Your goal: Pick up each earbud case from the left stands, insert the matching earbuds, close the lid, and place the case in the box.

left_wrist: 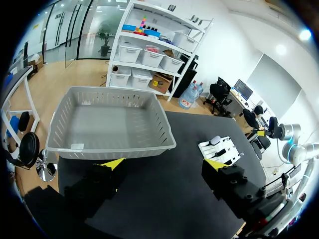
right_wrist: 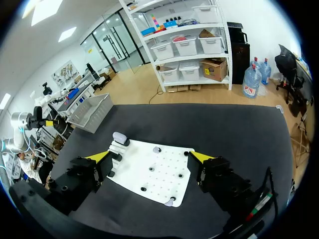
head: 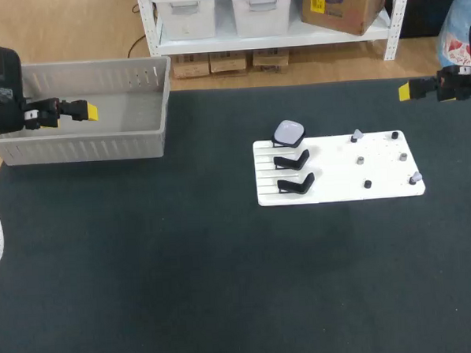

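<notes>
Left pincer (head: 91,111) (left_wrist: 163,164): fingers spread wide apart, the dark mat (head: 185,266) (left_wrist: 164,199) showing between them; it hangs at the far left of the table. The grey bin (head: 84,145) (left_wrist: 114,149) lies just ahead of its tips, near wall closest to me, slotted sides, floor bare. Past the right-hand finger and well away sits the white board (left_wrist: 227,154), small from here; the case (left_wrist: 215,141) is a pale spot at its far end.

Right pincer (head: 406,91) (right_wrist: 150,157): fingers likewise wide apart, clamped on nothing; it hangs at the far right of the table, off the board's (head: 339,188) (right_wrist: 164,174) corner. From this wrist the board lies ahead of and below the tips, framed between the two fingers.

Case (head: 289,132) (right_wrist: 119,138): pale grey, rounded, lid shut as far as I can tell; it rests on the stand farthest from me, at the board's slatted end, beyond my left-hand finger tip. Stands (head: 292,159) (right_wrist: 113,162): the two nearer ones black and bare, in a row with the first.

Small pieces (head: 360,160) (right_wrist: 151,169): six, scattered over the board's pegged half, some pale, some dark; too small to say what each one is.
</notes>
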Controlling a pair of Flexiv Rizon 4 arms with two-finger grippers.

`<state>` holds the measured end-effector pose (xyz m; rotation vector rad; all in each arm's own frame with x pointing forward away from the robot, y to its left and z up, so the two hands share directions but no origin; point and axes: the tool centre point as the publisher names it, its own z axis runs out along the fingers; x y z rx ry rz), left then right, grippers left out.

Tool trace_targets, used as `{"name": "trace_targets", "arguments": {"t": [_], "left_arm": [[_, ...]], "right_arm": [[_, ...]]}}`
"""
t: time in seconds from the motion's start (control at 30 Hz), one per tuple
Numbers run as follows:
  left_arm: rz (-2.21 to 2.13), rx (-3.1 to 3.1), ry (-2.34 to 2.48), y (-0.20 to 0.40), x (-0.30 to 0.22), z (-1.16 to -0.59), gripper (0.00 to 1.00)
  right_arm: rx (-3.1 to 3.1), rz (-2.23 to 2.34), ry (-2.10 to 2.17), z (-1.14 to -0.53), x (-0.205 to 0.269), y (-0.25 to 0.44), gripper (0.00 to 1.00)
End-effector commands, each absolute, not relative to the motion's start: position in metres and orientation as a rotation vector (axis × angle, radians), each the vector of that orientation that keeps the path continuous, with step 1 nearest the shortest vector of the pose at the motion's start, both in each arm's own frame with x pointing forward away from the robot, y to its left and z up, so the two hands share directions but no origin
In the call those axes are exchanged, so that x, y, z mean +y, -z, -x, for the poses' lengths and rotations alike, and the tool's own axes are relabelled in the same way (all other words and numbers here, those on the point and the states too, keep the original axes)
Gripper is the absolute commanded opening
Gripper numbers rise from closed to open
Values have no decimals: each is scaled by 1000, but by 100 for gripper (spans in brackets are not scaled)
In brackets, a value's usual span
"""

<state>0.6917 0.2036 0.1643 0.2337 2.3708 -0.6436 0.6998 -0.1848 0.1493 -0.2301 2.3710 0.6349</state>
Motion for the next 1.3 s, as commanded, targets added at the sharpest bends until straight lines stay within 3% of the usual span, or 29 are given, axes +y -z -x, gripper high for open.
{"name": "trace_targets", "arguments": {"t": [0.03,0.67,1.3], "left_arm": [[-231,2370,641,-164,203,-692,100],[-268,2363,669,-164,200,-690,100],[-1102,1804,950,-168,143,-701,100]], "right_arm": [[2372,230,-634,-700,-185,-150,100],[2372,230,-634,-700,-185,-150,100],[2372,230,-634,-700,-185,-150,100]]}}
